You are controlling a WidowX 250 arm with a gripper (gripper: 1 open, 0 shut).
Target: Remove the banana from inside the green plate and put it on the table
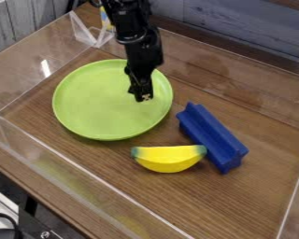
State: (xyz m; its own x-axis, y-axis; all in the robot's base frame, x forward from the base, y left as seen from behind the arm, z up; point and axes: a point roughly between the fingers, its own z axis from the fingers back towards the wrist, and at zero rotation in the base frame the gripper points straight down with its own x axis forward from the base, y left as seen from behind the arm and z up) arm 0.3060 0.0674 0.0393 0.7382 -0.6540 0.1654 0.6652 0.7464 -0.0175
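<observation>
The banana [171, 159] lies on the bench [115, 190], just outside the green plate [105, 114]. The pincer [142, 96], pressed together with nothing in it, is over the plate's banana-free surface; the banana sits apart from it, past the plate's near rim.

Banana [170, 158]: small, yellow, curved, dark greenish tip at left end. Lies on its side on table, outside plate, just beside lower right rim. Plate [108, 105]: round, bright green, low rim, lies flat on table; I see no banana inside. Table [83, 187]: brown wood grain, slightly shiny.
</observation>
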